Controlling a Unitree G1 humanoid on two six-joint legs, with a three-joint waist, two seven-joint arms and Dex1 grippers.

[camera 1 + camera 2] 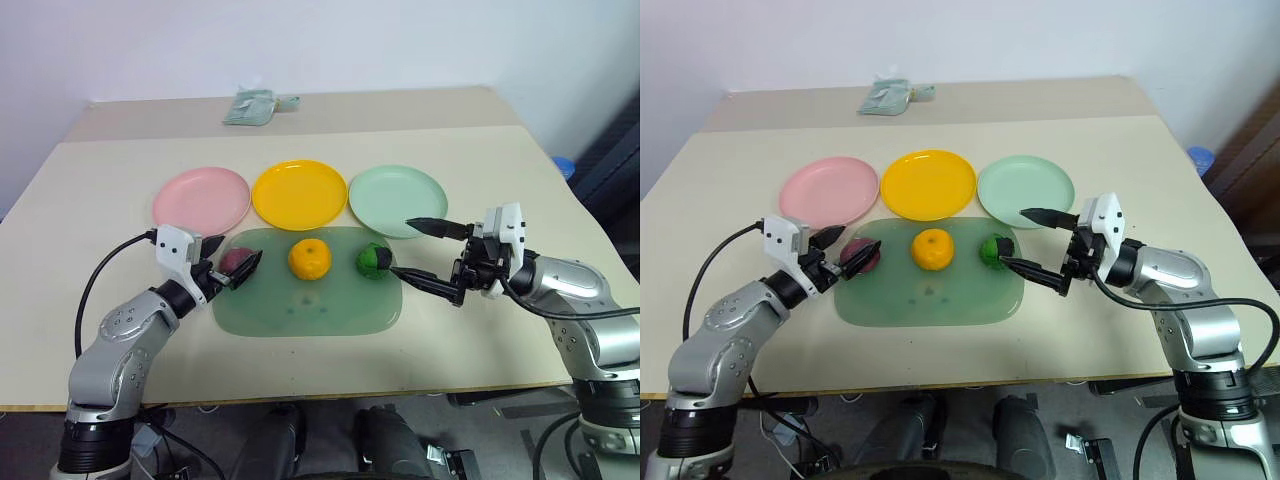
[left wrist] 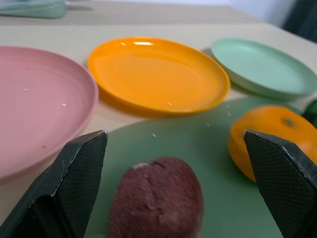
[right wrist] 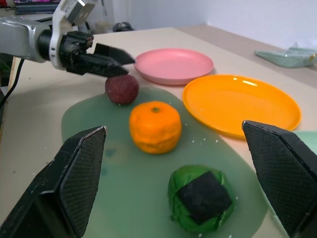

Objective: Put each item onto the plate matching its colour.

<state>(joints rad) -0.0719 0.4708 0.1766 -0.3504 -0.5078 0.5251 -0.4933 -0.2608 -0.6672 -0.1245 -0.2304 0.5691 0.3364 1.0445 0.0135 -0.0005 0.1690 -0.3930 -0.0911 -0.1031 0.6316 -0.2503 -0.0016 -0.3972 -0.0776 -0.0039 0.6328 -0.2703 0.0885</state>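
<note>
Presently, nothing is sorted: maroon ball (image 1: 236,262), orange ball (image 1: 309,259) and green ball (image 1: 373,260) remain at frame centre, bracketed by the wide-open, empty left pincer (image 1: 232,265) and right pincer (image 1: 417,250), all plates bare.

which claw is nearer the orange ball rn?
Left, narrowly. The left claw brackets the maroon ball, just left of the orange ball. The right claw sits beyond the green ball, open.

Three balls (image 1: 309,259), three plates (image 1: 299,194), one mat (image 1: 300,310), one packet (image 1: 254,108).
</note>
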